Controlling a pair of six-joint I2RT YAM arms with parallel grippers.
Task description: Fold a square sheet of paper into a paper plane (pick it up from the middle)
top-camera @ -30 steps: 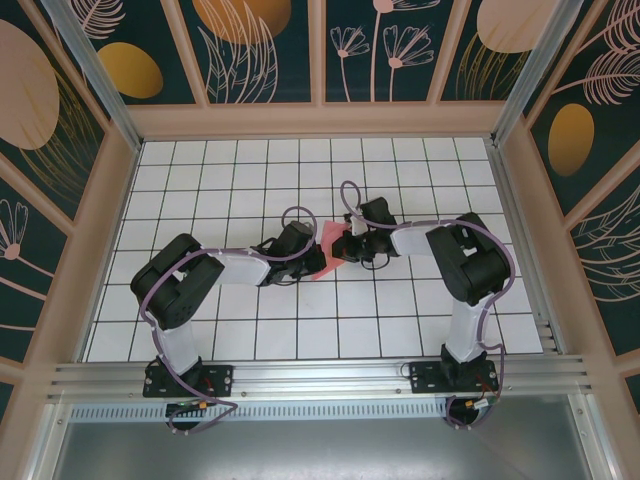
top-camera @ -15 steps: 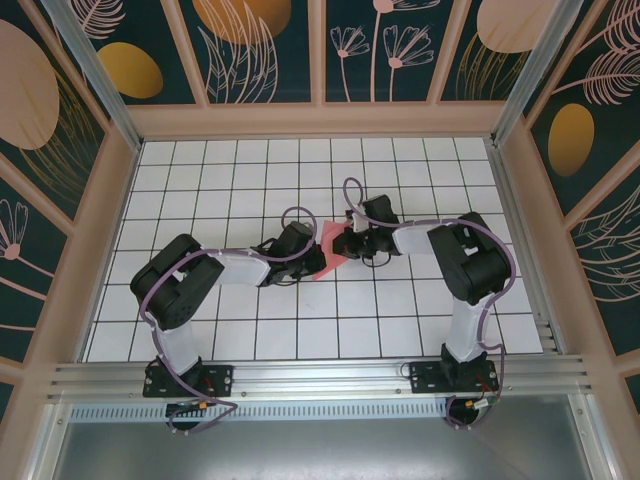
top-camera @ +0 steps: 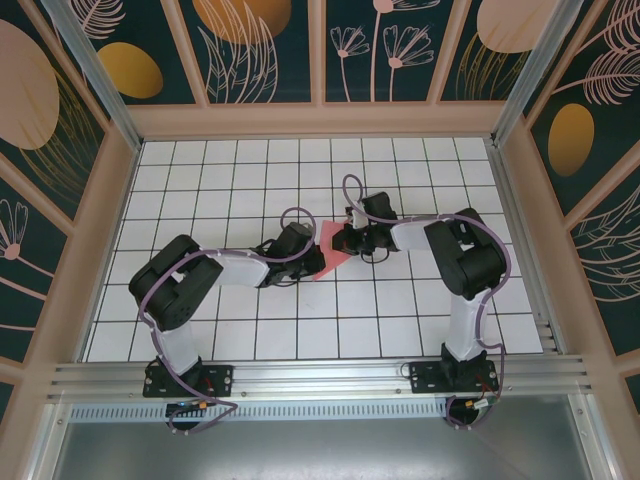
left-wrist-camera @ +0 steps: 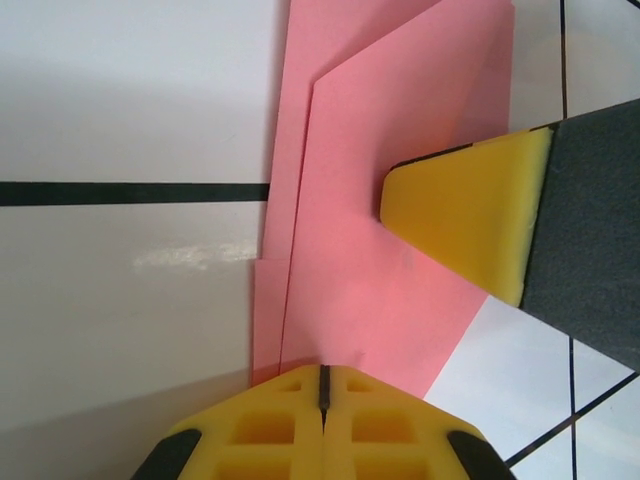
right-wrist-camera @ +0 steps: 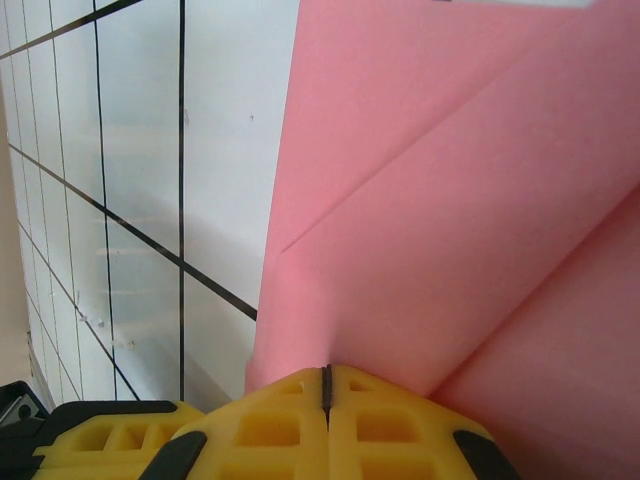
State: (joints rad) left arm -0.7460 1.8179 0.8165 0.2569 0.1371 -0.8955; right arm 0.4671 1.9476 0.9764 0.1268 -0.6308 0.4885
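The sheet of paper [top-camera: 330, 253] is lying at the middle of the surface [top-camera: 200, 180], already partly folded, with overlapping layers and a slanted edge showing in the left wrist view [left-wrist-camera: 380, 260].

The left fingers [left-wrist-camera: 270, 430] are closed tight and are bearing on the near edge of the sheet. The right fingers [right-wrist-camera: 270, 430] are shut too, and are pressing their tip flat on the top layer from the opposite side [left-wrist-camera: 470, 215]. Whether either pair is pinching a layer or only pressing on it is hard to say from so close.

Over the last second the right fingers are creeping slightly toward the far side of the table, while the left pair and the sheet are hardly shifting. That suggests a crease is being pressed in. The folding seems to be partway through, with no narrow dart formed yet.
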